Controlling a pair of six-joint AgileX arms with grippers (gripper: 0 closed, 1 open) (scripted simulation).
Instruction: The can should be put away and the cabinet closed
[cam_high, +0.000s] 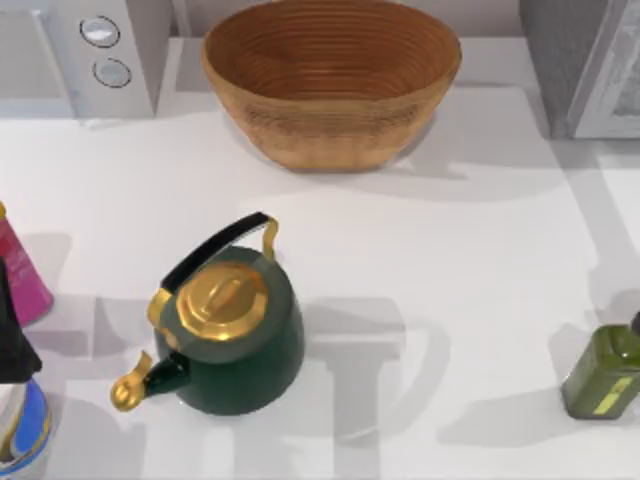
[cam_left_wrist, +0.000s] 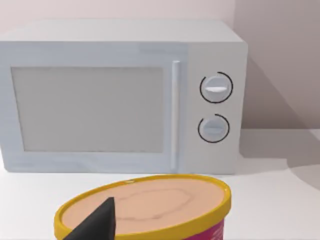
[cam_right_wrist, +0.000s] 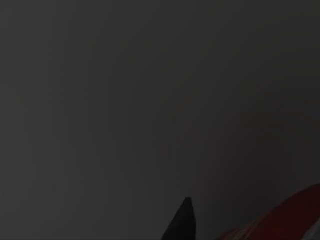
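Left of the green kettle (cam_high: 235, 335), at the table (cam_high: 440, 270) edge, the left gripper (cam_left_wrist: 97, 225) hangs just over a pink tub (cam_high: 22, 275). Its wrist view adds what the top view lacks: the tub's yellow rim and pale peach top, close under the gripper, with the microwave's (cam_left_wrist: 120, 95) whole front, door handle and two dials behind it. Whether this gripper is wide or narrow I cannot tell. The top view gives only a corner of that microwave, behind and left of the kettle.

Seen from above, the kettle stands upright mid-table with its gold lid on, black handle raised and gold-tipped spout aimed left. Directly behind it, well apart, sits a woven basket (cam_high: 330, 85). Behind and far right of the kettle is the grey cabinet (cam_high: 590, 70), cut by the frame edge. Right of the kettle, near the table's edge, an olive-green bottle (cam_high: 605, 372) stands upright. In front and left of the kettle, a blue-and-white object (cam_high: 25, 430) touches the frame corner.

The right wrist view is dark, so I cannot tell the right gripper's state, nor where the can is.
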